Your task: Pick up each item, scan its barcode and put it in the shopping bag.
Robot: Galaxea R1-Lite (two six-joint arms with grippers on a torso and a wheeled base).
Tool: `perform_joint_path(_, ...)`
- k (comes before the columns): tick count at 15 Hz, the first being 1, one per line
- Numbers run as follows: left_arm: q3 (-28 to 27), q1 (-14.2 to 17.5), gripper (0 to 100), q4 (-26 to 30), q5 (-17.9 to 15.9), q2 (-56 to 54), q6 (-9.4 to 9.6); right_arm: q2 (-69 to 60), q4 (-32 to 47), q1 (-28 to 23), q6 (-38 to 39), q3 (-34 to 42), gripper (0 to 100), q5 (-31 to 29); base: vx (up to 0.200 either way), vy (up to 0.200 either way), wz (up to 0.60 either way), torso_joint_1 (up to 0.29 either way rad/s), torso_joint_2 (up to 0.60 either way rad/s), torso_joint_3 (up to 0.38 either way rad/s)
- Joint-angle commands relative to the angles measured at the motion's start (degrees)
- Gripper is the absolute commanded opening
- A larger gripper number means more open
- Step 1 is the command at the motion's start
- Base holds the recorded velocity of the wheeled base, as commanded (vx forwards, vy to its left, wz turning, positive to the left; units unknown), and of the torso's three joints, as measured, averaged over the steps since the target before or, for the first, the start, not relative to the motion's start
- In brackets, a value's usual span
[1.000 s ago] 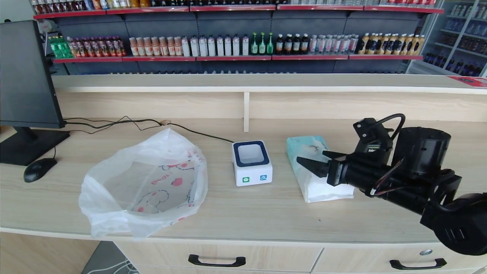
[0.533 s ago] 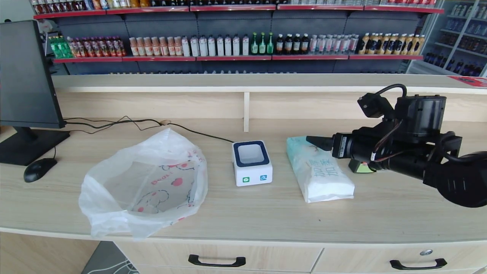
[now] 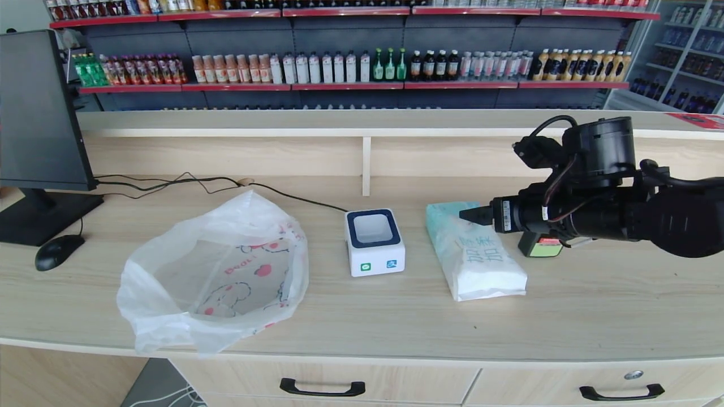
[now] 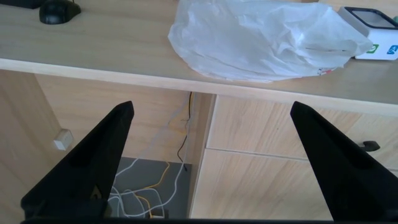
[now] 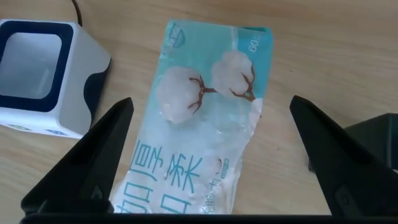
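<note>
A tissue pack (image 3: 474,257), teal and white, lies flat on the counter to the right of the white scanner box (image 3: 374,242). My right gripper (image 3: 470,215) hovers over the pack's far end, pointing left. The right wrist view shows that gripper (image 5: 211,102) open, straddling the tissue pack (image 5: 205,130) with nothing held, and the scanner (image 5: 45,81) beside it. The open white shopping bag (image 3: 214,278) sits left of the scanner. A small green and red item (image 3: 540,247) stands behind the right arm. My left gripper (image 4: 211,106) is open and empty, low in front of the counter edge below the bag (image 4: 267,37).
A monitor (image 3: 39,113) and mouse (image 3: 58,251) occupy the counter's left end, with cables (image 3: 169,183) running behind the bag. A raised ledge (image 3: 362,133) backs the counter. Drawers (image 3: 322,387) sit below the front edge. Bare counter lies in front of the pack.
My right arm has swung toward the back; its gripper moved from over the pack's middle to over its far end. The small green item has come into sight.
</note>
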Motion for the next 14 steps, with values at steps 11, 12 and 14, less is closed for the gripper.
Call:
perform_joint_path(11,0.00,0.01,100,-0.02,0.11,-0.02,-0.12,4.91,4.38,1.89,-0.53,0.52,100,-0.25,0.000,0.000,0.00,0.000,0.00,0.000)
perform_joint_path(12,0.00,0.01,100,-0.02,0.11,-0.02,-0.12,5.09,4.65,2.06,-0.53,0.43,100,-0.25,0.000,0.000,0.00,0.000,0.00,0.000)
perform_joint_path(14,0.00,0.01,100,-0.02,0.11,-0.02,-0.12,5.97,4.82,2.06,-0.62,0.79,100,-0.95,0.000,0.000,0.00,0.000,0.00,0.000)
